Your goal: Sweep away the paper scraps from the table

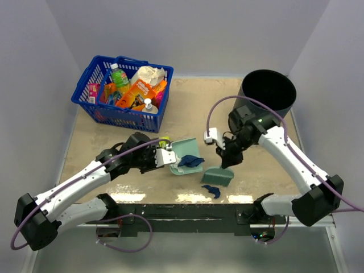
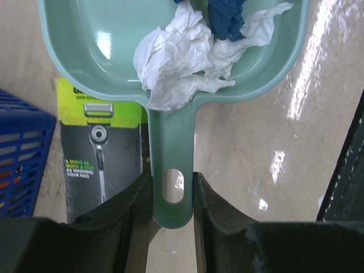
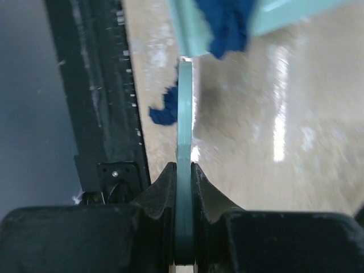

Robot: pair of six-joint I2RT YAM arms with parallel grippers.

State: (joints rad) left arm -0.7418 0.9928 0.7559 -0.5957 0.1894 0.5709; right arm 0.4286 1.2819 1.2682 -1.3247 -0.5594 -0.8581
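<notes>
My left gripper (image 1: 166, 158) (image 2: 172, 183) is shut on the handle of the teal dustpan (image 1: 183, 149) (image 2: 102, 51), which is held above the table (image 1: 199, 108). In the pan lie a whitish paper scrap (image 2: 173, 65) and a dark blue paper scrap (image 1: 191, 161) (image 2: 226, 17). My right gripper (image 1: 227, 161) (image 3: 183, 170) is shut on the teal brush (image 1: 218, 177) (image 3: 185, 114), held just right of the pan. Another dark blue scrap (image 1: 211, 190) (image 3: 165, 111) lies on the table by the brush, near the black front edge. The pan's dark blue scrap also shows in the right wrist view (image 3: 227, 23).
A blue plastic basket (image 1: 91, 99) (image 2: 20, 153) full of groceries stands at the back left. A black bin (image 1: 268, 91) stands at the back right. A green-and-black razor box (image 2: 99, 148) lies under the dustpan's handle. The black front rail (image 3: 96, 85) runs along the table's near edge.
</notes>
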